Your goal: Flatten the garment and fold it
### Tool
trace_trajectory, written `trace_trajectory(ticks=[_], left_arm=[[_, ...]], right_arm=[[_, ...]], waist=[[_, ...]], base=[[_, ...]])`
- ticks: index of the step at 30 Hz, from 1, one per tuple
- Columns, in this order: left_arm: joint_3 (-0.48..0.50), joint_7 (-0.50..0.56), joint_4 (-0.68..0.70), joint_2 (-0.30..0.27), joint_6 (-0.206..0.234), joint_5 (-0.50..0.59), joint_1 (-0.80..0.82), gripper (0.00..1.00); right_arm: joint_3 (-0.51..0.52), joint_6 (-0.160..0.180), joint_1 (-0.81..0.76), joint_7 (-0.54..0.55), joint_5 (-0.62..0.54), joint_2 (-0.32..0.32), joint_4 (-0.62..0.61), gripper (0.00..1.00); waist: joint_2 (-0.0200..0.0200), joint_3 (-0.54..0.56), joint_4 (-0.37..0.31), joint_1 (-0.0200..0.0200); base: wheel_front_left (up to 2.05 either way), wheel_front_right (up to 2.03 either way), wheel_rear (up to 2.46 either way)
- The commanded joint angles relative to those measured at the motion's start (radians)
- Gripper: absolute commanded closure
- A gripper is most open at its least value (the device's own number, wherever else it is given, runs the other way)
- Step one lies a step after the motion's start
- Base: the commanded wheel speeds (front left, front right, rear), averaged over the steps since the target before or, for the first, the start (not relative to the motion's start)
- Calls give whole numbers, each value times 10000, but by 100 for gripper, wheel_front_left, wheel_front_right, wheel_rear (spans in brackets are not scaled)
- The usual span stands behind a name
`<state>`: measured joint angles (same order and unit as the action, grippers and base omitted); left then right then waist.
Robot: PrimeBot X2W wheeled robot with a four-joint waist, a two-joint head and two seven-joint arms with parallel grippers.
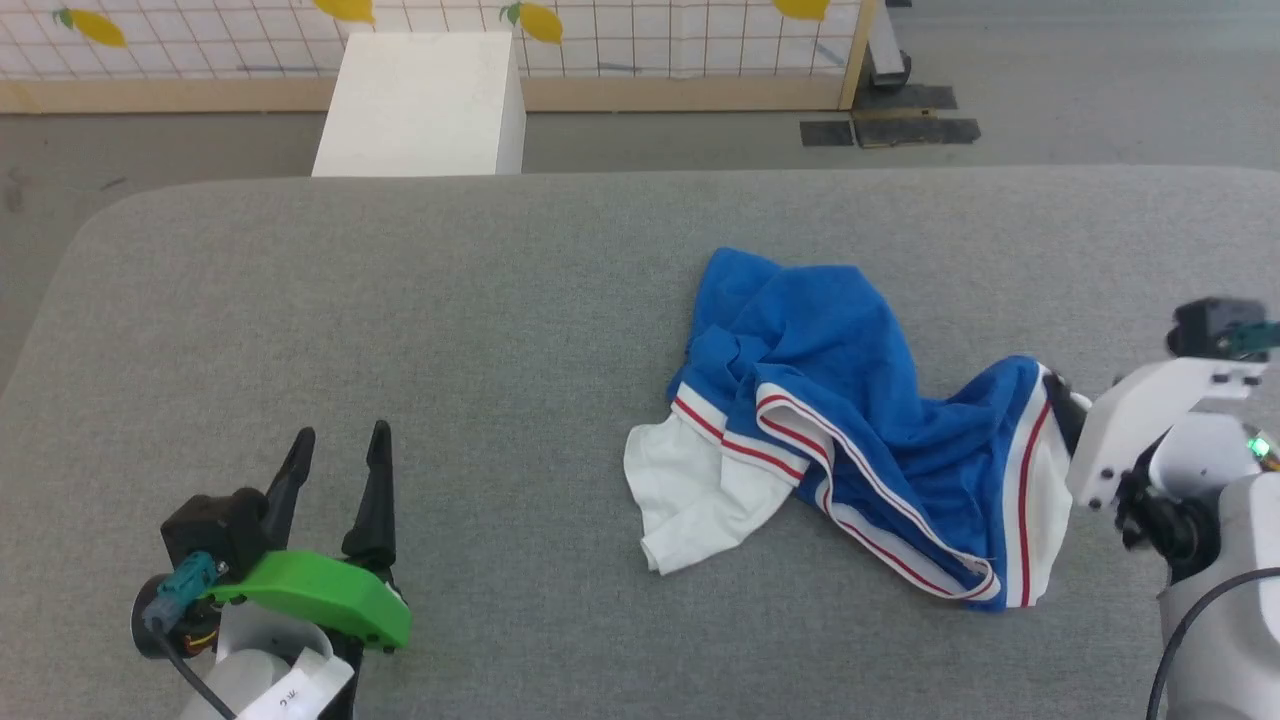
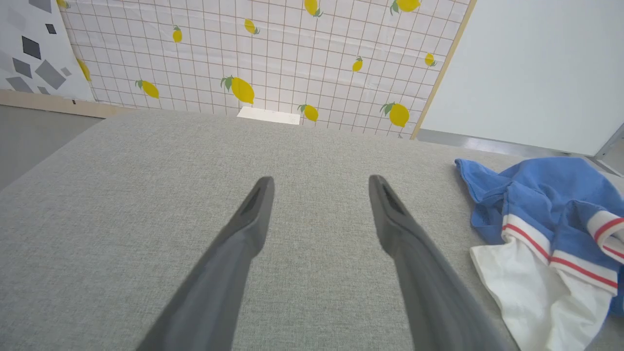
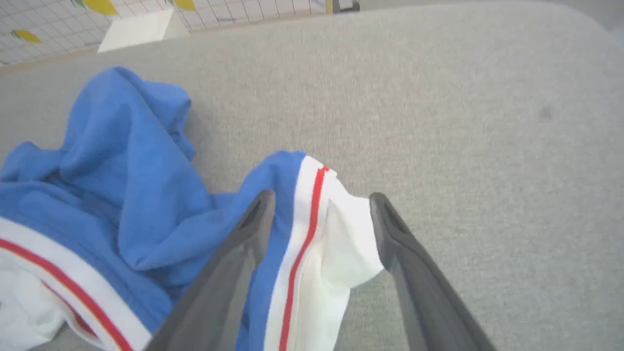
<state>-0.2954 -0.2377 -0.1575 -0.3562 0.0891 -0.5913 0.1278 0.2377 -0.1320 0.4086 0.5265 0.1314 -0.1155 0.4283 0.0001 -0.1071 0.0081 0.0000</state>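
Lying crumpled on the right half of the table (image 1: 400,300), the garment (image 1: 830,400) is bunched into ridges, well inside every edge. Its blue body is heaped toward the far side. One white sleeve (image 1: 690,500) spills flat toward the near edge on the heap's left. Red-striped white bands cross the middle of the pile. The lettering is folded out of sight.

At the heap's right end the cloth lies low beneath the right gripper (image 3: 321,195). In the right wrist view its two dark fingers (image 3: 229,273) stand spread wide. A fold of blue, red stripe and white cuff (image 3: 341,253) shows between them. The white edge lies well below one finger, and the blue below the other. The jaws are apart and do not pinch the cloth.

The left gripper (image 1: 342,432) hovers by the near left corner, well apart from the garment. Its fingers (image 2: 243,234) are spread as wide and have hold of nothing, with bare grey table beneath them.

Beyond the far edge a white box (image 1: 420,100) stands on the floor against a lemon-printed screen (image 1: 650,40).
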Motion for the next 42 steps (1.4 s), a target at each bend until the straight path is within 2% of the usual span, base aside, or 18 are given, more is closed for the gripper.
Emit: trace_trajectory(ticks=[1,9,14,21,24,29,33,34,36,40,42], left_arm=[[10,41,-41,-38,13,-49,-142,0],[-47,54,-49,-23,83,-111,-415,0],[-71,47,-10,11,137,-165,-565,0],[-89,78,22,92,241,-250,-658,0],[-263,481,33,185,301,-268,-386,0],[-1107,2385,-130,531,298,-179,1215,0],[-2000,4644,-678,977,147,-292,2623,0],[-2341,5617,-1005,1073,162,-293,3058,0],[-2638,6836,-1409,1338,234,-478,3588,0],[-3325,9107,-2219,1402,460,-397,4395,0],[-3574,9862,-2497,1362,526,-305,4671,0]], right_arm=[[98,13,-88,-529,103,80,-369,0],[422,13,-1078,-3858,209,429,-2128,0],[477,13,-2095,-5262,485,603,-2805,0],[373,13,-2813,-5742,963,648,-2936,0],[333,13,-2832,-5756,1035,650,-2943,0],[250,13,-2662,-5578,962,651,-3022,0],[159,13,-2512,-5501,961,652,-2987,0],[79,13,-2461,-5465,942,652,-2951,0],[-2,13,-2380,-5504,968,652,-2897,0],[-183,13,-2219,-5600,1090,652,-2748,0],[-211,13,-2163,-5661,1139,652,-2678,0]], waist=[[-1,182,-109,0],[-1,699,-369,0],[-1,883,-483,0],[-1,954,-689,0],[-1,894,-764,0],[-1,625,-804,0],[-1,382,-857,0],[-1,288,-924,0],[-1,174,-1040,0],[-1,-122,-1345,0],[-1,-248,-1469,0]], base=[[0,0,0],[0,0,0],[0,0,0],[0,0,0],[0,0,0],[0,0,0],[0,0,0],[0,0,0],[0,0,0],[0,0,0],[0,0,0]])
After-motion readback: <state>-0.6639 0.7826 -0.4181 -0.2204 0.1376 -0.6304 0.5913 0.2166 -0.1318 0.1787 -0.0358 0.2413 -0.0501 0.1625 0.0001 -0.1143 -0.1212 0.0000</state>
